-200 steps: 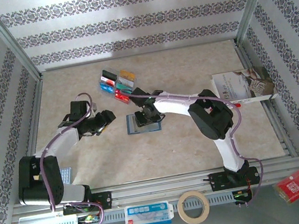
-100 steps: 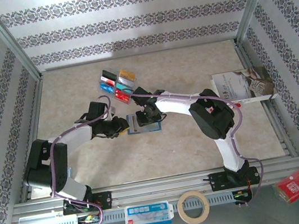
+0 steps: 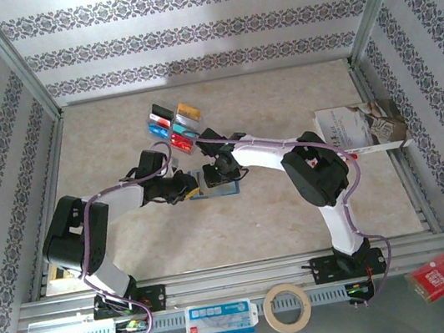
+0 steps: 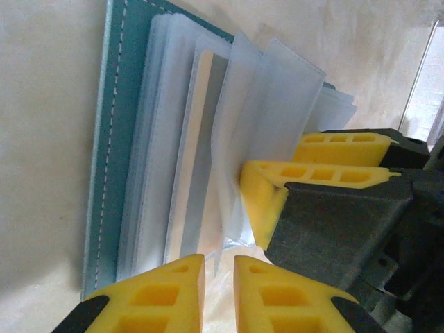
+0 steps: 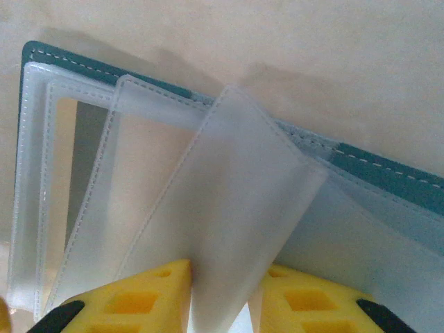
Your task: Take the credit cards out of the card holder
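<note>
The slate-blue card holder [image 3: 212,181] lies open mid-table, its clear sleeves fanned up over the cover [image 4: 104,139]. A silver card [image 4: 205,152] sits inside one sleeve. Several credit cards [image 3: 173,123] lie in a group behind the holder. My right gripper [image 3: 222,169] is at the holder's right side, shut on one raised clear sleeve [image 5: 229,194]; its yellow fingers [image 4: 316,173] show in the left wrist view. My left gripper [image 3: 190,187] is at the holder's left edge. Its jaws stand a narrow gap apart [image 4: 219,267], with a sleeve's corner dipping between them.
A white-and-brown booklet [image 3: 359,128] lies at the right edge. On the near rail sit a tape roll [image 3: 286,307], a white labelled box [image 3: 219,319] and a red packet [image 3: 442,273]. Patterned walls and metal posts enclose the table.
My left arm has swung right, from clear of the holder to its left edge, and its jaws have narrowed. The right gripper stays on the sleeve.
</note>
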Robot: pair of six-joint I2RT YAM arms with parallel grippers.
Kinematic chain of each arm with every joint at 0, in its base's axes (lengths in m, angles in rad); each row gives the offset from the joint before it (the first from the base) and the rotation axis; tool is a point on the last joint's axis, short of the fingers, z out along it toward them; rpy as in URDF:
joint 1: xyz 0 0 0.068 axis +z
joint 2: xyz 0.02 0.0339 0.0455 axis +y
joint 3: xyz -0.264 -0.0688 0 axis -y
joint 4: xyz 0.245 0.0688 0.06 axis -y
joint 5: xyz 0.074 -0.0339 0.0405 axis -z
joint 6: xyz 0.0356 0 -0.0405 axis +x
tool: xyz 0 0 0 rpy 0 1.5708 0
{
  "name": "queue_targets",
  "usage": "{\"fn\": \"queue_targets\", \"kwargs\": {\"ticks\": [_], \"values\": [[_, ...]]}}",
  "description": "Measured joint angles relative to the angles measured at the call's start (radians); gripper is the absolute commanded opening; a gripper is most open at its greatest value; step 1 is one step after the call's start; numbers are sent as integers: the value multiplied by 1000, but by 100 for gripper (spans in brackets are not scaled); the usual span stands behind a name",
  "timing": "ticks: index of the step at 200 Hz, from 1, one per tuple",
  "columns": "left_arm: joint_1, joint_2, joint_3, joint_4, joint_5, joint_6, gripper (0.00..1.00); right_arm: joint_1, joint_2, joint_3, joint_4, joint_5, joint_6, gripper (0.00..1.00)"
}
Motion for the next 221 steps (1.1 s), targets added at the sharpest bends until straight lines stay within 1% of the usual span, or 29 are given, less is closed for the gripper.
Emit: {"fn": "queue_targets", "kwargs": {"ticks": [37, 86, 129, 167, 201, 221], "values": [[-2, 43, 15, 18, 3, -11, 19, 0, -3, -5, 4, 0, 0, 31], [-2, 60, 18, 45, 9, -26, 19, 0, -8, -11, 13, -7, 0, 31], [-11, 65, 39, 13, -8, -2, 19, -11, -30, -26, 11, -39, 4, 36], [-21, 93, 61, -9, -16, 19, 19, -26, -129, -77, 16, -76, 31, 41], [-32, 95, 84, -26, -18, 24, 19, -39, -243, -111, 73, -86, 61, 44], [-43, 95, 101, -30, -18, 27, 25, -48, -306, -153, 115, -74, 85, 46]]}}
